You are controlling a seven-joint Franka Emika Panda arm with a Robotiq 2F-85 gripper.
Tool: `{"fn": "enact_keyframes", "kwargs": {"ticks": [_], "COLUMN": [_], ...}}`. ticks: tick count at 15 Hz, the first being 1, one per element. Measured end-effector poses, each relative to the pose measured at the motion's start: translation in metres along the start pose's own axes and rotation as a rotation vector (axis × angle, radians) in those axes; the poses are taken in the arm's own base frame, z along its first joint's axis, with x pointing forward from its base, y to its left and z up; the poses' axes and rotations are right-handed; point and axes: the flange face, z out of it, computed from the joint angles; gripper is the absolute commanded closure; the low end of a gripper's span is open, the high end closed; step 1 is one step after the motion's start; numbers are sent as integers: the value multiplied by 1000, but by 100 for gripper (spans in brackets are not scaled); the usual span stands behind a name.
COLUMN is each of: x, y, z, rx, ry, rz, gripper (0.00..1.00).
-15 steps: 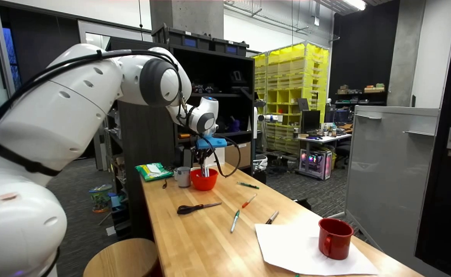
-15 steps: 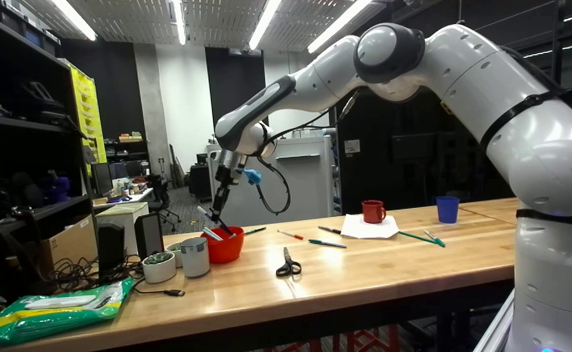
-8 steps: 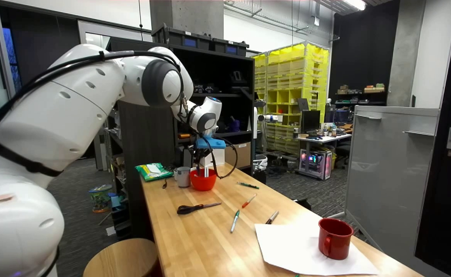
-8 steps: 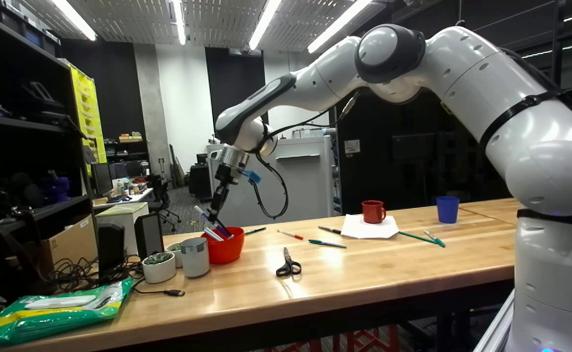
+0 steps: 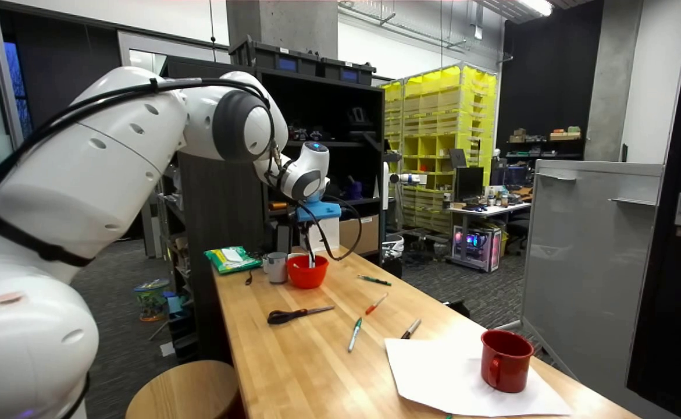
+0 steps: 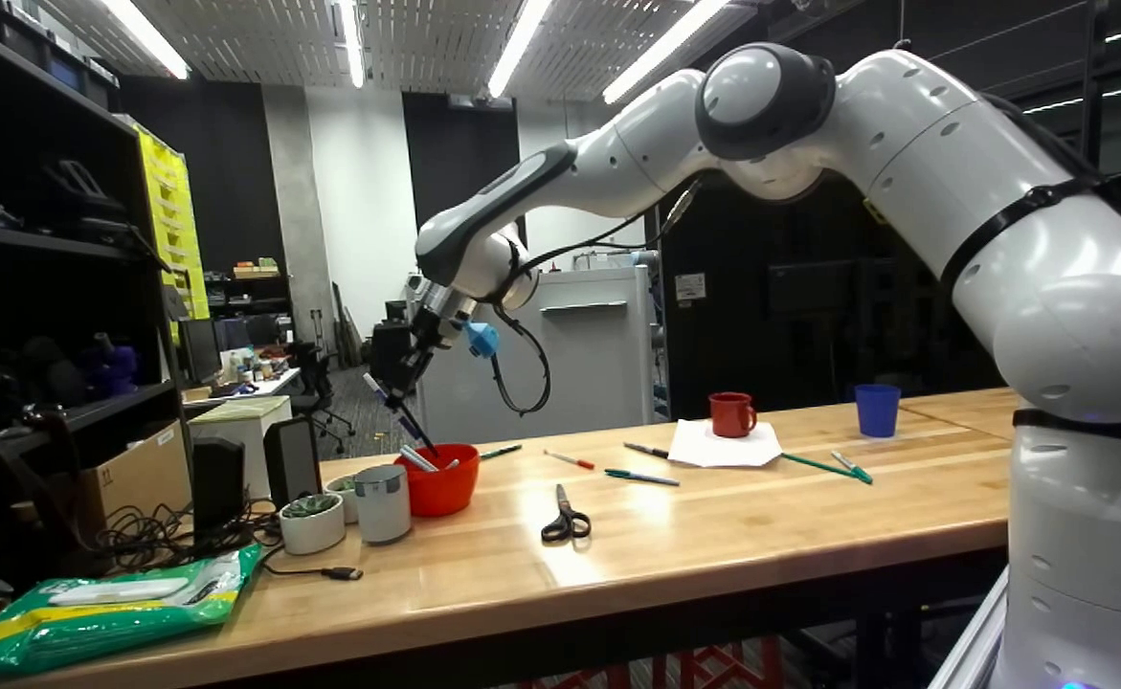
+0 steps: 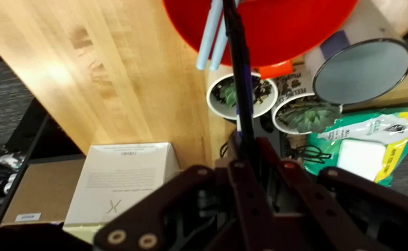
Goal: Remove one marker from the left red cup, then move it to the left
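Note:
The left red cup (image 5: 308, 277) is the low, wide bowl, and it shows in both exterior views (image 6: 445, 493). It fills the top of the wrist view (image 7: 287, 28). My gripper (image 6: 401, 394) is tilted above it and shut on a long dark marker (image 7: 238, 52) with purple and white along one side. I cannot tell whether this is one marker or two side by side. Its lower end reaches down to the cup's mouth. Pale blue-white markers (image 7: 209, 35) lean on the cup's rim, and they also show in an exterior view (image 6: 415, 458).
A grey mug (image 6: 383, 504) and small succulent pots (image 6: 312, 524) stand close beside the cup. A dark-red handled mug (image 5: 506, 361) stands on white paper (image 5: 433, 372). Scissors (image 6: 566, 517) and loose pens (image 5: 355, 334) lie on the table. A white box (image 7: 120, 177) is near the shelf.
My gripper has tilted and moved up in the exterior view beside the shelf, raising the held marker partly out of the cup. The cup and pale markers have stayed about in place.

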Motion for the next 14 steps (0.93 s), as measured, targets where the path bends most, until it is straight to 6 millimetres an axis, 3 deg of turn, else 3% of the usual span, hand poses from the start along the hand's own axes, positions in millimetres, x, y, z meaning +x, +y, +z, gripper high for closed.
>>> {"fn": "enact_keyframes", "kwargs": {"ticks": [8, 14], "x": [5, 8], "y": [2, -8], "z": [-16, -53], "rx": [-71, -108], "ry": [141, 107], "rz": [18, 47], "gripper": [97, 97]}}
